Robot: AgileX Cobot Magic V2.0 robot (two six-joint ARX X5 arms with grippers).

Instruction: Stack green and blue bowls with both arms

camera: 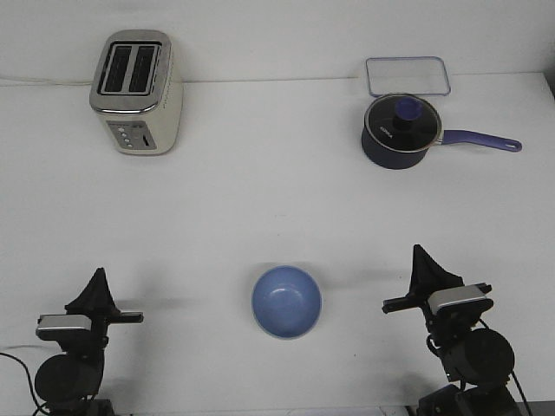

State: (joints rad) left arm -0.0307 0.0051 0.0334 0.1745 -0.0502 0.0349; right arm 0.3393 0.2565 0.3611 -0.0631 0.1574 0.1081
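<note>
Left arm (87, 325) is sitting low at the near left corner of the counter (260, 199), touching nothing. Its jaws are showing only as a dark pointed shape from behind; they are shut.

Toaster (137, 91) is standing at the far left, well apart from everything else.

Blue bowl (287, 302) is resting upright near the front edge, roughly midway between the two arms and clear of both. No green bowl is appearing in this view; it may already be nested under the blue one, or it may be out of frame. Cannot tell which.

Handling judgement: the bowl is looking glossy, stiff and light, so it is probably slippery under a pinch and liable to tip if lifted off-centre. The rim is offering the only real hold, one jaw inside the wall and one outside. If ceramic, it is likely chipping on a hard set-down.

Saucepan (401, 130) with lid is sitting far right, a clear tray (408, 76) just behind it.

Right arm (447, 299) is parked near right, holding nothing; its jaws are again shut.
</note>
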